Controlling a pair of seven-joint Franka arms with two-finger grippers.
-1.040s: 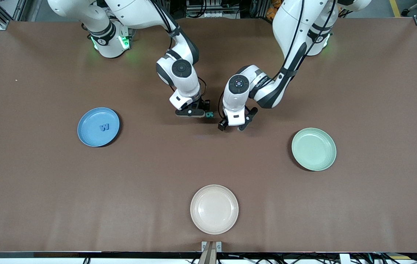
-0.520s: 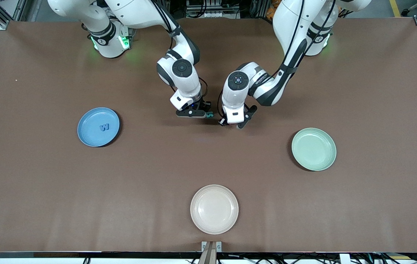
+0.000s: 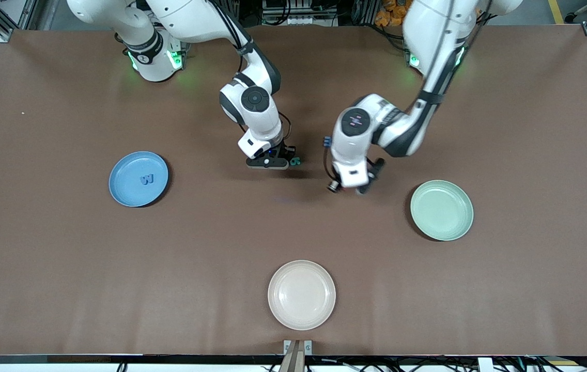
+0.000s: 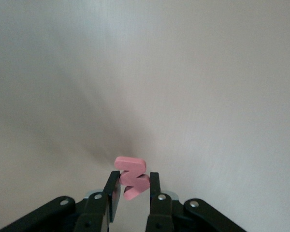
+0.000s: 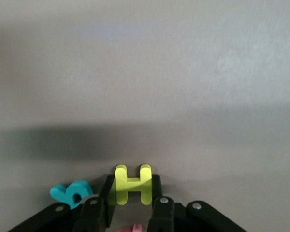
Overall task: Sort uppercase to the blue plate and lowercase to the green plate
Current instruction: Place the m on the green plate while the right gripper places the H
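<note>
My left gripper (image 4: 133, 180) is shut on a pink-red zigzag foam letter (image 4: 131, 169) and holds it above bare table. In the front view this gripper (image 3: 348, 188) hangs between the table's middle and the green plate (image 3: 442, 210), which holds nothing. My right gripper (image 5: 132, 186) is shut on a yellow H (image 5: 133, 181), low at the table (image 3: 267, 163). A teal letter (image 5: 70, 192) lies right beside it (image 3: 294, 161). The blue plate (image 3: 128, 194) carries one blue letter (image 3: 147, 179).
A cream plate (image 3: 301, 294) sits near the table's front edge, nearest the front camera. The brown table top (image 3: 531, 129) stretches wide around all three plates.
Both grippers have shut on their letters. The left arm has swung away from the right gripper toward the green plate, carrying the pink-red letter. The right gripper has stayed in place.
</note>
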